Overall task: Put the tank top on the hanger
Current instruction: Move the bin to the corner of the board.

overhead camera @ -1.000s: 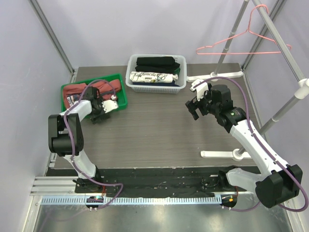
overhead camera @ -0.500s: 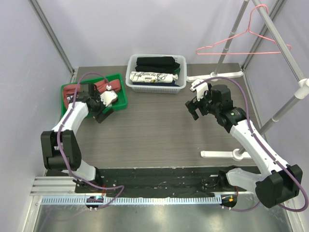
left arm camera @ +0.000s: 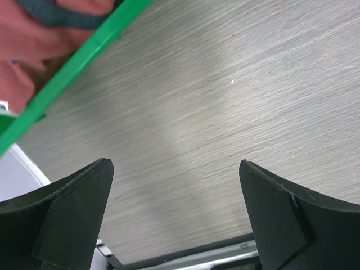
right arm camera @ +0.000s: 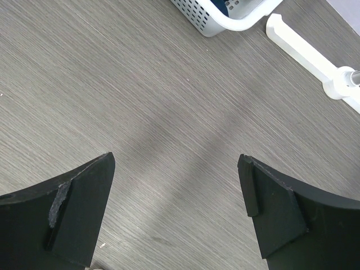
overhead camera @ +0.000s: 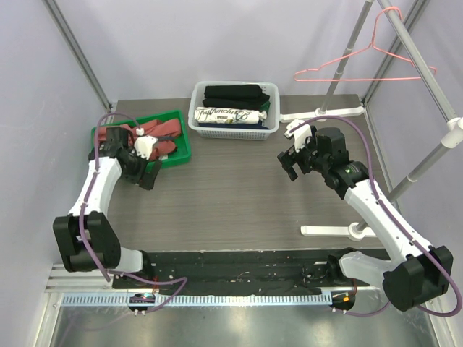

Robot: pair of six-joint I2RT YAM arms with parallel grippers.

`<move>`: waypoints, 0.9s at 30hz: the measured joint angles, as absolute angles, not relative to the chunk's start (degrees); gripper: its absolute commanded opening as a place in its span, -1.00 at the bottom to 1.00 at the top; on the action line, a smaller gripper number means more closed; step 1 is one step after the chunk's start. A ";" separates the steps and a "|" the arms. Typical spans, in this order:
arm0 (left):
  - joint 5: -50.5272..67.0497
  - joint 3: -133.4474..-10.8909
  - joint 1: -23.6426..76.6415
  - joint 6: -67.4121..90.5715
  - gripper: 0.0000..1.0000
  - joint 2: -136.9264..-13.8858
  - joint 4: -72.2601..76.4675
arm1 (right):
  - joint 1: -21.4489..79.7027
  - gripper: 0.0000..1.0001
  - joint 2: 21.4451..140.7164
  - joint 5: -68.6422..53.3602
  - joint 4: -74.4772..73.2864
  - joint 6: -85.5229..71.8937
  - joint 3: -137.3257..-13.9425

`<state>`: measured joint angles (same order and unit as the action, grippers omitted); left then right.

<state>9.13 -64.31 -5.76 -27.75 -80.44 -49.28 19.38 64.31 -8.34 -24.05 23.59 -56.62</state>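
The rust-red tank top (overhead camera: 172, 130) lies crumpled in the green tray (overhead camera: 182, 155) at the table's back left. In the left wrist view a bit of the tank top (left arm camera: 39, 28) shows over the tray's rim (left arm camera: 84, 50). My left gripper (overhead camera: 150, 176) hangs open just in front of the tray over bare table, nothing between its fingers (left arm camera: 67, 214). The pink wire hanger (overhead camera: 362, 78) hangs from the rack's rail at the back right. My right gripper (overhead camera: 290, 165) is open and empty over the table's middle right, its fingers (right arm camera: 73, 208) wide apart.
A white basket (overhead camera: 233, 119) with folded black clothes and a white printed cloth stands at the back centre; its corner (right arm camera: 225, 17) shows in the right wrist view. The rack's white feet (overhead camera: 333, 230) (overhead camera: 322, 112) lie on the table's right side, its poles rising beside my right arm.
My left arm has swung its elbow out to the left, lifting the gripper at the tray's front edge, and its jaws have opened wide. The right arm has not moved.
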 measured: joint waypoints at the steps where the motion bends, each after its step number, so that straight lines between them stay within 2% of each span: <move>1: 9.10 -64.31 -6.15 -27.24 0.99 -80.38 -49.52 | 19.38 0.99 64.27 -8.36 -24.05 23.59 -56.62; 11: 8.01 -65.89 -12.82 -21.80 0.99 -90.70 -48.42 | 19.25 1.00 63.37 -8.73 -24.03 23.59 -56.23; 27: 3.44 -76.03 -13.26 -16.49 0.99 -105.43 -43.55 | 18.90 0.99 63.35 -9.15 -24.03 23.59 -55.90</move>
